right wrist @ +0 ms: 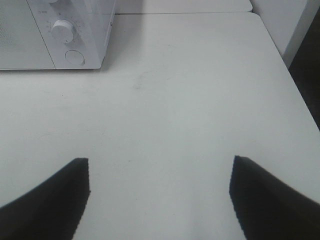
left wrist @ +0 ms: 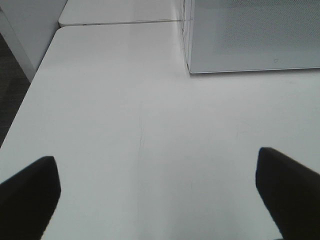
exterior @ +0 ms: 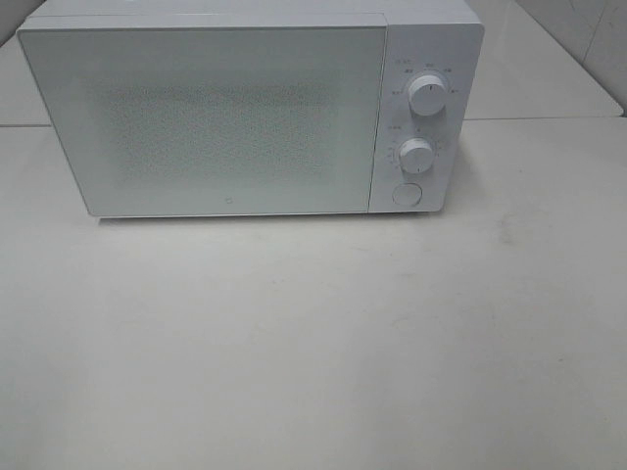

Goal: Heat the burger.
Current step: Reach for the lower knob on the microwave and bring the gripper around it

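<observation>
Both claws are seen spread wide, and nothing is held between the jaws of either. Only bare table [left wrist: 125, 110] is framed by the left claw [left wrist: 156, 167], whose two dark fingers [left wrist: 30, 192] are set far apart at the edges of its wrist view. The right claw [right wrist: 160, 165] is parted in the same way, with its dark fingers [right wrist: 52, 197] well apart over the white top. Whether the fingers touch the surface cannot be told.

The burger is shown in no view, so its place cannot be told.

A white microwave [exterior: 201, 117] is stood at the far side of the table, well apart from both claws. Its door [exterior: 235, 44] is shut, and nothing can be made out through the speckled panel. At the right of its front a column of controls is carried: an upper knob [exterior: 427, 94], a lower knob [exterior: 416, 156] beneath it, and a round button [exterior: 407, 194] at the foot. The door-side lower corner of the microwave is caught in the left wrist view, and the control end, with the lower knob and the button, in the right wrist view. A seam [exterior: 549, 119] is seen behind the microwave, where a second white top is joined to the table. Faint scuffs [right wrist: 142, 80] are marked on the table near the control end.
</observation>
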`<state>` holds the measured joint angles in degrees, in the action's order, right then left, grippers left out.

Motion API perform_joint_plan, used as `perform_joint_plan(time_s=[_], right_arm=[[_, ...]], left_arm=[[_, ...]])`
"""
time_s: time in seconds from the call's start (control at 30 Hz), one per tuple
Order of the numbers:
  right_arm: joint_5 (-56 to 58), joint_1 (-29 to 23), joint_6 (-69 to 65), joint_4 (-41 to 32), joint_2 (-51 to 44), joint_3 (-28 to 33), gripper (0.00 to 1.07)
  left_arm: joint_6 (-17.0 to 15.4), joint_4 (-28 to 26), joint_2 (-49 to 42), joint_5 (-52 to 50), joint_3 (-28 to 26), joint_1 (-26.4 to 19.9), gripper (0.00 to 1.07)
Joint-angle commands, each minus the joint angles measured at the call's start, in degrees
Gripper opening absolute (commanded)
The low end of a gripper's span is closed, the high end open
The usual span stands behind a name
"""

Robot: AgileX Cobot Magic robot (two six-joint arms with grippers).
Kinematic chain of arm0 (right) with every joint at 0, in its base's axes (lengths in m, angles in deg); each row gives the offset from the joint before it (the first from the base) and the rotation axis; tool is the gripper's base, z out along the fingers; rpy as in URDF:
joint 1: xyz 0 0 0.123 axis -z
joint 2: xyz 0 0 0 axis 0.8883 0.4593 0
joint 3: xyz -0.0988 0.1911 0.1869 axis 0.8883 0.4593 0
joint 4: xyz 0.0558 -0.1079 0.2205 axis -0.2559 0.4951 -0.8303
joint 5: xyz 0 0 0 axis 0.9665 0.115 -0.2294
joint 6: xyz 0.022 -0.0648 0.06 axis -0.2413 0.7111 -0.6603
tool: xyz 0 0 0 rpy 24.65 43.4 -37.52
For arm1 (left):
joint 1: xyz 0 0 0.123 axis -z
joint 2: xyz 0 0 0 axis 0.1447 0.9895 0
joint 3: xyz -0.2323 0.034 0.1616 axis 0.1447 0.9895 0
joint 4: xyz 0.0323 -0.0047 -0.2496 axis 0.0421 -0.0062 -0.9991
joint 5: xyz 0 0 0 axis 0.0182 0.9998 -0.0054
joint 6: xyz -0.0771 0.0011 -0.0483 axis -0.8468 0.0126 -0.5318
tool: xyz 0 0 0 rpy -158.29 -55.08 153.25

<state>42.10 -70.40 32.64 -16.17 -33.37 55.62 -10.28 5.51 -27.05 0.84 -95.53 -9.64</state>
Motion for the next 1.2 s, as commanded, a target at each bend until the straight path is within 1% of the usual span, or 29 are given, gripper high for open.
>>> perform_joint_plan(time_s=[0.03, 1.07, 1.2], right_arm=[[-0.57, 0.4, -0.11, -0.06, -1.72, 0.11, 0.76], [-0.57, 0.4, -0.23, -0.17, -1.72, 0.11, 0.76], [-0.69, 0.4, -0.29, -0.23, -0.46, -0.63, 0.76]], left_arm=[[0.06, 0.06, -1.26, 0.17, 0.17, -0.06, 1.0], [0.06, 0.0, -1.26, 0.17, 0.17, -0.06, 1.0], [0.06, 0.0, -1.26, 0.17, 0.17, -0.06, 1.0]])
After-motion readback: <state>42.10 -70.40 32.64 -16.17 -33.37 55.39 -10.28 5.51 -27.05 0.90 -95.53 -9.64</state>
